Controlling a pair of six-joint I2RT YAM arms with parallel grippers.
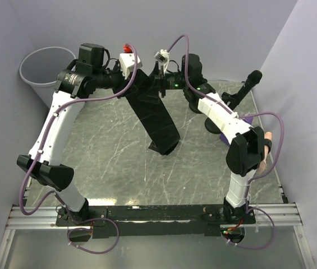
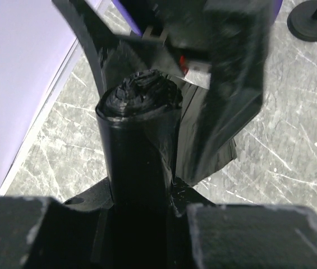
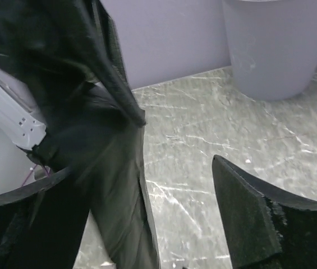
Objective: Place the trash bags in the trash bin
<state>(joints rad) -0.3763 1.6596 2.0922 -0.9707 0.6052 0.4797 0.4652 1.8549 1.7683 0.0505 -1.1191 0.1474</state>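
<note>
Risk: left hand (image 2: 141, 210) pinches the trash bag roll (image 2: 138, 129), well right of the trash bin (image 1: 37, 75); right hand (image 3: 141, 168) spread. We judge the dangling tail (image 1: 159, 120) is clear of the bin's rim.

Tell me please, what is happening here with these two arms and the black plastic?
The left gripper holds a roll of black trash bags above the table. A long strip of bag hangs from it down to the table. The right gripper is wide open beside that strip, gripping nothing. The grey bin stands in the far left corner, with no bag in it yet.
</note>
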